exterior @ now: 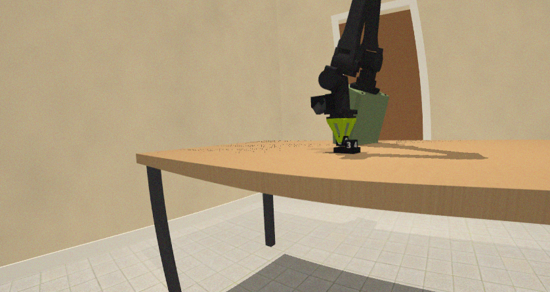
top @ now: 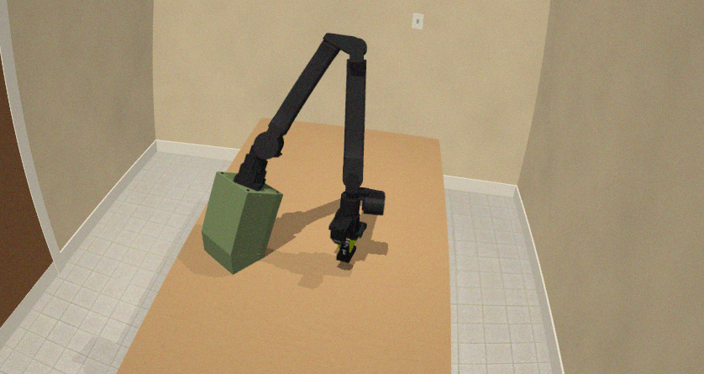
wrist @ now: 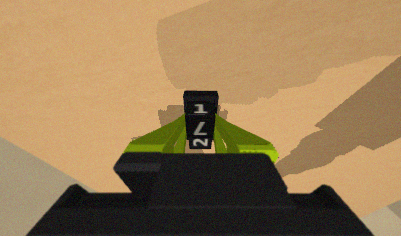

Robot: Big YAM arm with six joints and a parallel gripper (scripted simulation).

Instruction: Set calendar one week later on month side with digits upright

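I see my arm (top: 354,124) reaching down from its green base (top: 241,223) over the tan surface (top: 295,322). My tool (top: 348,250) is clamped on a small dark cube (top: 346,257) with white numbers on it.

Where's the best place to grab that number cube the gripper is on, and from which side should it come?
Take the cube from straight above, on its two opposite plain side faces, as the gripper has it now: a green finger flat on each side. The tray walls block a low sideways approach, and the second cube sits close beside it, so only the top is open.
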